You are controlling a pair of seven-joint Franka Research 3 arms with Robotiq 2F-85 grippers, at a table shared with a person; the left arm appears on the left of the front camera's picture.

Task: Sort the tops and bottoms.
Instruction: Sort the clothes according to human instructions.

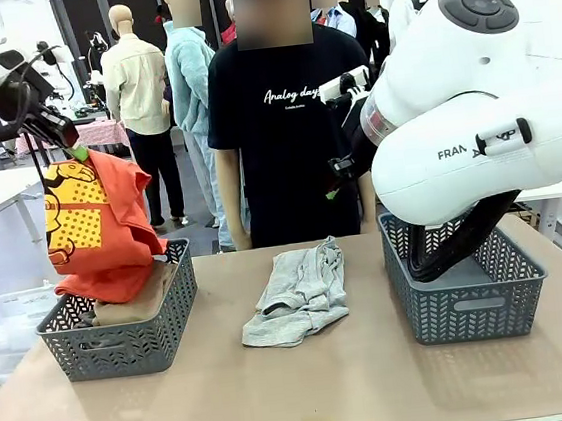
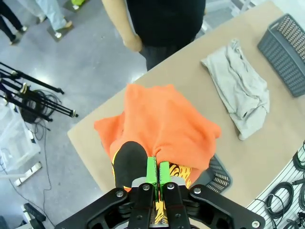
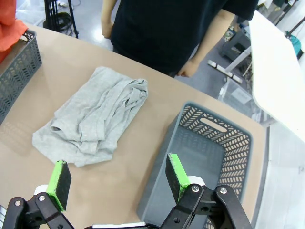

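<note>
The left gripper (image 2: 157, 171) pinches a soft orange-red cloth garment with yellow dotted print (image 1: 108, 234), which hangs at the left. The right gripper (image 3: 114, 175) gapes wide near a crumpled light grey garment (image 1: 298, 294).

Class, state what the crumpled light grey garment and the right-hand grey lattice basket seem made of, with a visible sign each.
Crumpled light grey garment: soft matte cloth, perhaps cotton jersey; it lies in limp folds.
Right-hand grey lattice basket: probably moulded plastic, smooth; rigid walls, regular cut-outs.

The table (image 1: 310, 388) lies bare around the light grey garment (image 1: 298, 294), hemmed by the left basket (image 1: 125, 353) and right basket (image 1: 473, 319).
</note>
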